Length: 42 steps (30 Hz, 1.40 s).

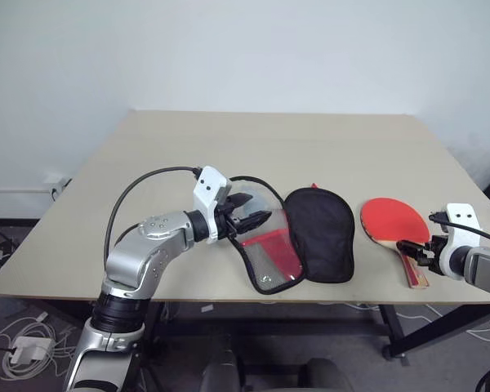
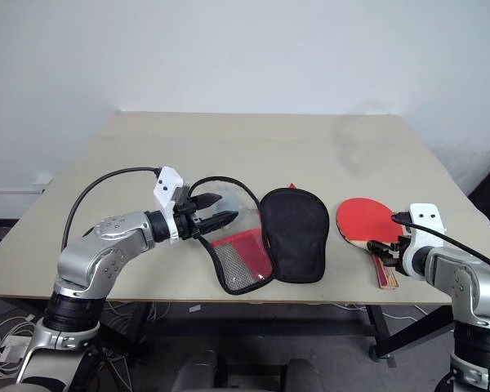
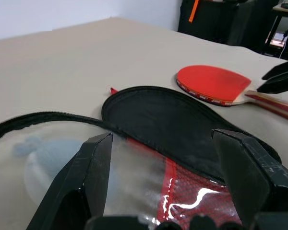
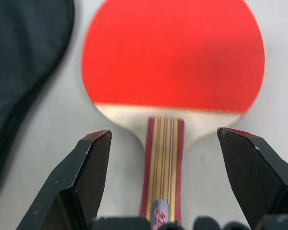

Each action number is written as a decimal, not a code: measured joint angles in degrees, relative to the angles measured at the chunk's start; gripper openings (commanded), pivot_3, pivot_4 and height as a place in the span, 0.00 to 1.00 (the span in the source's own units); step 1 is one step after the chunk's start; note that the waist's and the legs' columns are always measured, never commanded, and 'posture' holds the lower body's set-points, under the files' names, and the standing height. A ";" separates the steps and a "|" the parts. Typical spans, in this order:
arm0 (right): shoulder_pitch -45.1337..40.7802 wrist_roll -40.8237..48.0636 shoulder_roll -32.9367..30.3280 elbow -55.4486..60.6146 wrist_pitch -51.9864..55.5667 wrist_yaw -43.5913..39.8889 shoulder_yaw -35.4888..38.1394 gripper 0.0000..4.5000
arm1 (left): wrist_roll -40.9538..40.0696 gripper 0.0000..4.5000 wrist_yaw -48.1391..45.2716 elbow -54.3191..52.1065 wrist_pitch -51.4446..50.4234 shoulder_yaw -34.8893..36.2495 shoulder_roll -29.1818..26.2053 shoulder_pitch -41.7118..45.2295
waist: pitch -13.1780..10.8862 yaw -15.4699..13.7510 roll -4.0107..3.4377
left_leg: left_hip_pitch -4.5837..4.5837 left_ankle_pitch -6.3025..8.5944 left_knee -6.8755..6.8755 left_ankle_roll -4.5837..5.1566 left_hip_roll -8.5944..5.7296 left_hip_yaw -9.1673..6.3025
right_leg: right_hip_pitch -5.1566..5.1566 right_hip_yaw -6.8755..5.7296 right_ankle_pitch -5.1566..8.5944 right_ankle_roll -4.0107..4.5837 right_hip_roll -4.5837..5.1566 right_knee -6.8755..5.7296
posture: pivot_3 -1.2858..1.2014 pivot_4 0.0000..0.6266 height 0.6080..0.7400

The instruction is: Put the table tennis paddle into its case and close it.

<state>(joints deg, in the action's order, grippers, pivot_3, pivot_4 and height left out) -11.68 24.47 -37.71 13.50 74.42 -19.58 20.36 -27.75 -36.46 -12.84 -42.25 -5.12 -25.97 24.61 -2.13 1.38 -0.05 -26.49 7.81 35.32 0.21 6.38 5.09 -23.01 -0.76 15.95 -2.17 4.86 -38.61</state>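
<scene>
Paddle point(image 1: 394, 220) near table point(image 1: 229, 147) front edge, right fingers point(image 4: 93, 177) apart astride handle; left fingers point(image 3: 89, 179) apart over unzipped case point(image 1: 298, 237).

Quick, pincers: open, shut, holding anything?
Left pincer: open, empty, over the case.
Right pincer: open, empty, straddling the paddle handle.

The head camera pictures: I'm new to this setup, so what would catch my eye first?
The red-faced wooden-handled paddle lies on the beige table's right side, the open right gripper poised over its handle. Left of it the black-and-red fabric case lies spread open, with the open left gripper at its see-through flap.
</scene>
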 measured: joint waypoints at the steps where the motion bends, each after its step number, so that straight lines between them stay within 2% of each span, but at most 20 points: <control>1: 0.00 -0.08 0.00 -0.06 -0.14 0.04 0.00 0.85 | 0.07 0.78 -0.13 0.03 0.19 -0.24 0.04 0.00 | 0.00 -0.01 0.00 | 0.00 0.00 0.00 0.00 -0.02 -0.03 | 0.02 0.00 0.00 0.00 0.00 0.00 | 0.52 0.00 1.00; 19: -1.64 -2.43 1.51 -8.82 -3.26 0.03 -5.23 0.85 | 0.32 0.78 0.90 0.62 0.37 -0.25 0.55 0.00 | -0.02 0.03 0.10 | 0.03 -0.01 0.13 0.02 -0.06 -0.16 | 0.17 -0.05 0.00 -0.01 -0.01 0.01 | 0.52 0.00 1.00; 22: -2.74 -3.01 1.96 -10.54 -3.93 0.21 -5.61 0.73 | 0.28 0.78 1.29 0.61 0.24 -0.23 0.57 -0.01 | -0.03 0.14 0.24 | 0.06 0.00 0.19 0.02 -0.05 -0.16 | 0.21 -0.05 -0.02 -0.02 -0.02 0.01 | 0.52 0.00 1.00; 28: -3.95 -4.50 2.46 -12.90 -5.42 0.96 -5.77 0.27 | 0.24 0.78 1.51 0.47 0.00 -0.19 0.47 -0.02 | -0.03 0.16 0.27 | 0.06 0.00 0.22 0.03 -0.05 -0.17 | 0.21 -0.05 -0.06 -0.07 -0.01 0.01 | 0.52 0.00 1.00; 36: -6.95 -3.46 3.76 -12.31 -4.80 0.96 -4.94 0.26 | -0.21 0.78 1.91 0.53 -1.47 1.77 0.43 -0.01 | -0.09 0.55 0.16 | 0.01 0.00 0.20 0.03 -0.06 -0.18 | 0.14 -0.04 -0.08 -0.09 -0.02 0.00 | 0.52 0.00 1.00; 42: -16.35 -1.25 5.85 -5.75 -0.14 2.89 -1.98 0.26 | -0.17 0.78 2.81 3.75 -1.88 4.24 0.29 1.21 | -0.17 0.65 0.06 | -0.01 0.00 0.16 0.03 -0.06 -0.20 | 0.07 -0.04 -0.09 -0.11 -0.03 -0.02 | 0.52 0.00 1.00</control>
<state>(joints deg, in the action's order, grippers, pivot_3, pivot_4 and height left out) -28.04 23.22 -31.86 7.76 74.29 -16.69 18.37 -27.92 -33.65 -9.08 -44.13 -0.88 -25.68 25.82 -2.30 2.03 0.01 -26.50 7.80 35.48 0.24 6.32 4.89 -22.94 -0.80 15.86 -2.28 4.83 -38.63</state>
